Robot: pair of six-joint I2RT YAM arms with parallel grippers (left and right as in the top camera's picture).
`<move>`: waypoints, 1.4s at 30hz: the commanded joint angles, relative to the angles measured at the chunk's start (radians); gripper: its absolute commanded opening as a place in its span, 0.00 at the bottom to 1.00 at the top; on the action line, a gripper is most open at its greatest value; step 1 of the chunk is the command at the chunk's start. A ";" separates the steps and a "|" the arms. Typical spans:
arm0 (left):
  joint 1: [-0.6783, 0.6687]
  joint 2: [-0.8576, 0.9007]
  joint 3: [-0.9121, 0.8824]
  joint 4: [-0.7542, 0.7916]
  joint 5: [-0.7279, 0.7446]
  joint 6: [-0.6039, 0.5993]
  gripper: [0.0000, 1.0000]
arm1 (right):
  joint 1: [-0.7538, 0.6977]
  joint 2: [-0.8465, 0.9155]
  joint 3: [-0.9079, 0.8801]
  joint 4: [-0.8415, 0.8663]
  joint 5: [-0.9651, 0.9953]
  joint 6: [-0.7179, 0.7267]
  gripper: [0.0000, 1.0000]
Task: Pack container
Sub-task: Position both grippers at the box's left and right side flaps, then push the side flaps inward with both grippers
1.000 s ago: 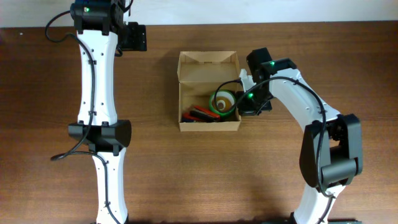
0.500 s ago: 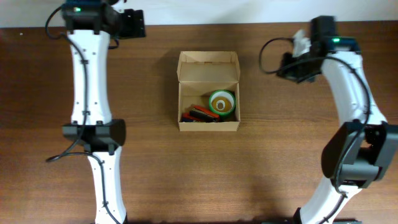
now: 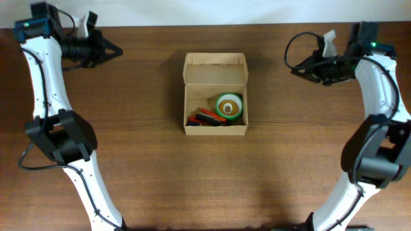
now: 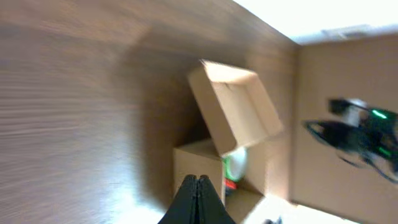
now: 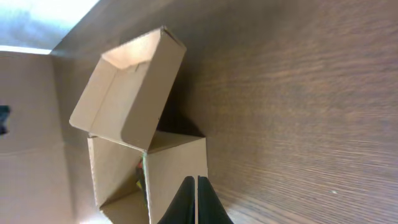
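Note:
The tan cardboard container (image 3: 191, 96) stands at the table's middle with its flap lid (image 3: 215, 68) folded back, open. Inside lie a green tape roll (image 3: 229, 106) and red and orange markers (image 3: 209, 117). My left gripper (image 3: 119, 50) hovers far left of the box at the back, shut and empty, pointing toward it. My right gripper (image 3: 295, 70) hovers to the box's right, also shut and empty. The left wrist view shows the shut gripper (image 4: 199, 180) before the container (image 4: 194, 163), with the tape roll (image 4: 235, 165) showing green. In the right wrist view, the gripper (image 5: 196, 180) faces the container (image 5: 177, 168).
Bare brown wooden table (image 3: 205, 179) surrounds the box on all sides. A pale wall edge (image 3: 212, 11) runs along the table's back. Both arms rise from the front edge, left (image 3: 83, 167) and right (image 3: 366, 160).
The right gripper has withdrawn from the box's right wall to the far right. The left gripper has turned in place at the back left and has shut.

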State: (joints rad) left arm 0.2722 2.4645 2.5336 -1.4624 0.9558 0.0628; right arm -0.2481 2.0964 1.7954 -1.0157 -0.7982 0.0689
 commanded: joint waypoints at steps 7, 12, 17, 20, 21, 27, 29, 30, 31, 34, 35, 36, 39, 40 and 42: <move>-0.081 -0.022 -0.183 0.154 0.215 0.104 0.02 | -0.001 0.169 0.009 -0.036 -0.170 -0.092 0.04; -0.089 0.011 -0.268 0.178 0.233 0.089 0.02 | 0.001 0.201 0.009 -0.042 -0.188 -0.106 0.04; -0.103 0.089 -0.287 0.145 0.269 0.089 0.02 | 0.018 0.201 0.009 -0.042 -0.185 -0.114 0.04; -0.121 0.122 -0.287 0.142 0.268 0.088 0.01 | 0.038 0.201 0.009 -0.039 -0.160 -0.114 0.04; -0.129 0.133 -0.287 0.142 0.267 0.088 0.01 | 0.047 0.201 0.009 -0.037 -0.151 -0.114 0.04; -0.171 0.188 -0.287 0.142 0.258 0.082 0.02 | 0.113 0.211 0.009 -0.006 -0.136 -0.104 0.04; -0.181 0.194 -0.287 0.144 0.244 0.082 0.02 | 0.131 0.222 0.009 0.005 -0.137 -0.086 0.04; -0.185 0.195 -0.287 0.146 0.240 0.081 0.01 | 0.139 0.230 0.009 0.012 -0.136 -0.078 0.04; -0.190 0.195 -0.287 0.146 0.232 0.081 0.02 | 0.146 0.235 0.009 0.016 -0.141 -0.071 0.04; -0.200 0.196 -0.287 0.145 0.214 0.078 0.01 | 0.164 0.256 0.009 0.031 -0.141 -0.061 0.04; -0.204 0.196 -0.287 0.146 0.214 0.077 0.02 | 0.170 0.261 0.009 0.037 -0.143 -0.060 0.04; -0.208 0.198 -0.287 0.146 0.212 0.077 0.02 | 0.171 0.264 0.009 0.041 -0.145 -0.054 0.04; -0.218 0.204 -0.287 0.145 0.199 0.066 0.02 | 0.175 0.269 0.009 0.053 -0.148 -0.045 0.04; -0.222 0.208 -0.287 0.146 0.199 0.066 0.02 | 0.176 0.269 0.009 0.056 -0.148 -0.045 0.04; -0.230 0.214 -0.287 0.147 0.198 0.066 0.01 | 0.176 0.269 0.009 0.060 -0.149 -0.045 0.04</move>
State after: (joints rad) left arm 0.0563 2.6492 2.2520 -1.3190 1.1660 0.1310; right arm -0.0765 2.3520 1.7954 -0.9600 -0.9401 0.0212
